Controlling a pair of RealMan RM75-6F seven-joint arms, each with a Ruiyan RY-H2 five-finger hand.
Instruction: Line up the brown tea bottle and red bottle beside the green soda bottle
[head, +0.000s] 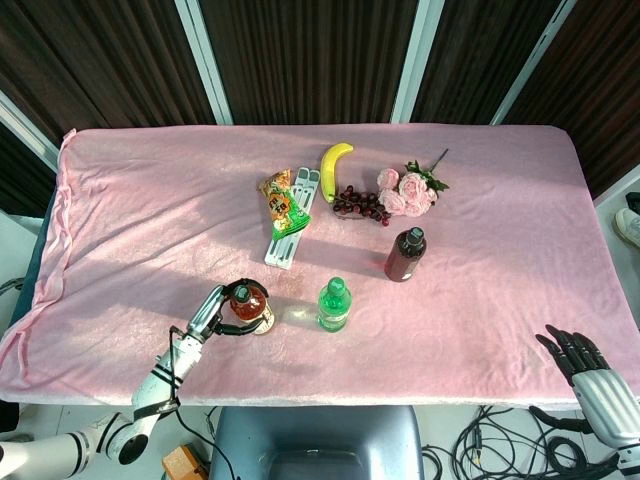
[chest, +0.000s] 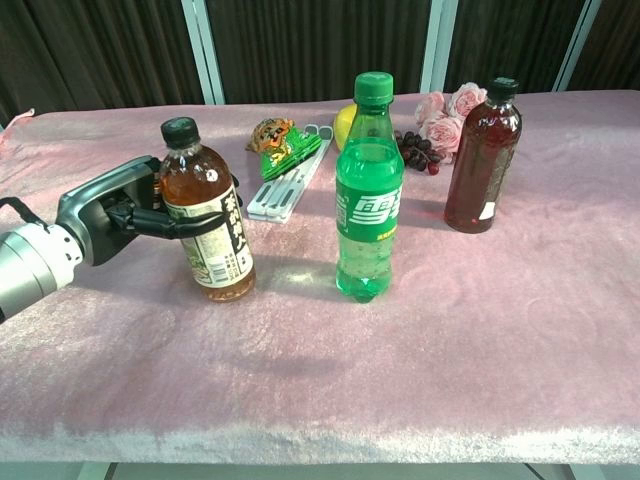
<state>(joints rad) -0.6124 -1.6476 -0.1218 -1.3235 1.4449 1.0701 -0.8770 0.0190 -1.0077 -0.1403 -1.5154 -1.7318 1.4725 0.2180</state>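
My left hand (chest: 118, 211) (head: 211, 311) grips the brown tea bottle (chest: 207, 215) (head: 246, 305) around its middle; the bottle tilts slightly, its base on or just above the pink cloth. The green soda bottle (chest: 368, 190) (head: 334, 305) stands upright a little to the right of it, near the front of the table. The red bottle (chest: 483, 157) (head: 406, 253) stands upright further back and right, untouched. My right hand (head: 580, 360) hangs off the table's front right corner, fingers spread, holding nothing.
Behind the bottles lie a snack packet (head: 285, 203) on a white folded rack (head: 292, 231), a banana (head: 335, 161), dark grapes (head: 361, 204) and pink roses (head: 408, 190). The pink cloth (head: 150, 200) covers the whole table.
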